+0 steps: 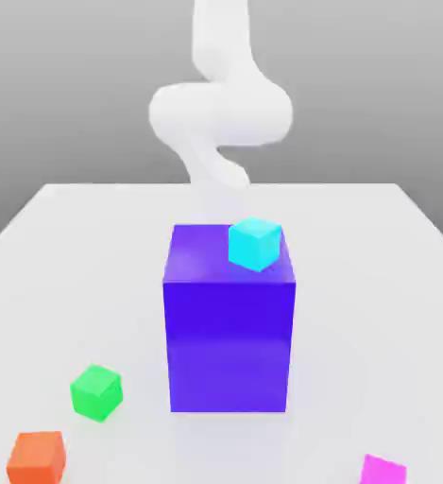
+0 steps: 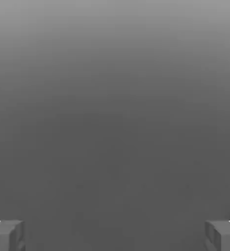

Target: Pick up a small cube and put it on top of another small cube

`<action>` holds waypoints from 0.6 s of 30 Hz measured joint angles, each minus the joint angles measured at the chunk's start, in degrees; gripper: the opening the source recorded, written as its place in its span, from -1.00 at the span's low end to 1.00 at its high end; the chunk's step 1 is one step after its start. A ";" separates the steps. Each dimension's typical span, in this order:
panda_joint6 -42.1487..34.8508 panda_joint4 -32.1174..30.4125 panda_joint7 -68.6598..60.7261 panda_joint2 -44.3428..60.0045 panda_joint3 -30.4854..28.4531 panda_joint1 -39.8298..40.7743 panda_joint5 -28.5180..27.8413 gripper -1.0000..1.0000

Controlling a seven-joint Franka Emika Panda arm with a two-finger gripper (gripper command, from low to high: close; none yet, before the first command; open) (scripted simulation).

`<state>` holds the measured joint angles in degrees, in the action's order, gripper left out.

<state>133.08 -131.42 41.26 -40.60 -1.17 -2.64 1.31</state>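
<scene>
At the near left corner of the tabletop (image 1: pixel 64 246) in the exterior view sits an orange cube (image 1: pixel 36 458), with a green cube (image 1: pixel 96 392) just beyond it, slightly farther right. In the middle stands a tall purple-blue block (image 1: pixel 230 321), and a cyan cube (image 1: pixel 255 243) rests on its top face, close to the right edge. Behind the block, at the far side, the white arm (image 1: pixel 220 109) rises and curls; its lower end is hidden by the block. At the near right edge lies the small magenta-pink cube (image 1: pixel 383 470), partly cut off by the frame and well apart from everything else.

The hand view shows the end effector (image 2: pixel 115 235) spread wide, its fingertips (image 2: pixel 6 235) at opposite sides, with nothing between them and only blank grey ahead.

By my reading, the task has barely begun: the pink cube is untouched on the tabletop, no small cube is stacked on another, and reaching, grasping, lifting and placing all remain.
</scene>
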 joint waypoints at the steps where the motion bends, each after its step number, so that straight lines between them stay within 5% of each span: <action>1: 0.56 0.15 -1.98 2.26 -0.51 -1.16 0.55 0.00; 18: 9.42 2.59 -32.19 37.78 -2.74 -14.25 8.17 0.00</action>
<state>142.50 -128.83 9.07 -2.81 -3.91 -16.89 9.48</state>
